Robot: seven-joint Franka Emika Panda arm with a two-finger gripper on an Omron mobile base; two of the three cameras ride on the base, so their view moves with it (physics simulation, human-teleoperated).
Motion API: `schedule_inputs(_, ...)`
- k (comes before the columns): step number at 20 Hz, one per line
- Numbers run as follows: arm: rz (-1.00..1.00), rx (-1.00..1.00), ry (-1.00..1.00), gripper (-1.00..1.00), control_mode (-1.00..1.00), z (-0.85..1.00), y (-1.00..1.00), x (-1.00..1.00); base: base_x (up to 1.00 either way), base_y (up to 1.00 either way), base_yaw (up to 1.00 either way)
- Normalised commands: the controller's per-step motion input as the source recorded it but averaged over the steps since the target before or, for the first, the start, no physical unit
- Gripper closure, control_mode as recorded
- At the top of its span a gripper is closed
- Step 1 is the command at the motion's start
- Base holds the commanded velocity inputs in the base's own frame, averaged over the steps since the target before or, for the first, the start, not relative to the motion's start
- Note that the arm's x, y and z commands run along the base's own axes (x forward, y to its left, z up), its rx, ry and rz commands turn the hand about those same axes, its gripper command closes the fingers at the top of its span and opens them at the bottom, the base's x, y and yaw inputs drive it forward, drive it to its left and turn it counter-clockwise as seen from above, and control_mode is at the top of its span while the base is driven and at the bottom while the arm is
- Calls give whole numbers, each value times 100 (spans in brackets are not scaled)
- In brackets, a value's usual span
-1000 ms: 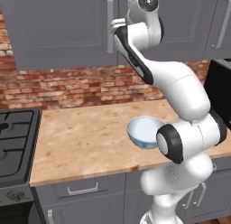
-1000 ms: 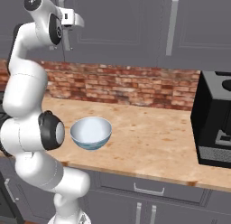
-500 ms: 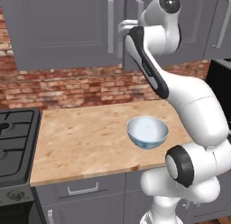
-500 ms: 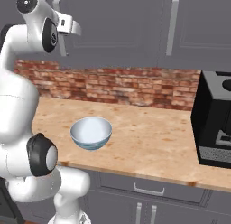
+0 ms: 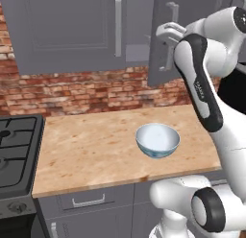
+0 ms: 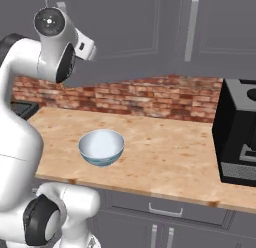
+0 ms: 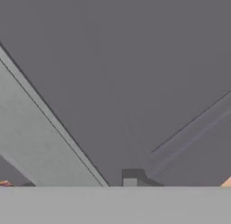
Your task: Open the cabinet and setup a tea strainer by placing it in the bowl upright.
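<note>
- Cabinet (image 5: 161, 45) door swung partly open; claw (image 5: 168, 33) at its silver handle (image 5: 169, 40) (grip state cannot be told).
- Bowl (image 5: 157, 139) waits on the counter (image 5: 86, 146).
- Remaining: fetch strainer, stand it upright in bowl.

Both base views flank the arm, sharing the bowl (image 5: 157, 140); hand view presses against the cabinet (image 7: 135, 74).

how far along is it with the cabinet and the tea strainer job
Early. The cabinet door stands swung partly open in the left base view, with the hand at its silver handle, so opening is under way. The bowl sits on the wooden counter with nothing in it. Left: open the door fully, find the tea strainer, and stand it upright in the bowl.
</note>
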Motion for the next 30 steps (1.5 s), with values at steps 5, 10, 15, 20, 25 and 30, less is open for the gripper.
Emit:
schedule_inputs(5,15,33,0,100,-100,15,-100,-100,0,0,0)
schedule_inputs(10,16,27,1,100,-100,38,-97,-86,0,0,0)
schedule_inputs(15,5,9,12,100,-100,5,-63,-54,0,0,0)
schedule_inputs(20,-5,-3,6,100,-100,0,-9,-41,0,0,0)
schedule_inputs(25,-4,-2,0,-100,-100,0,3,-33,0,0,0)
schedule_inputs(30,-2,-3,-2,-100,-100,6,4,-32,0,0,0)
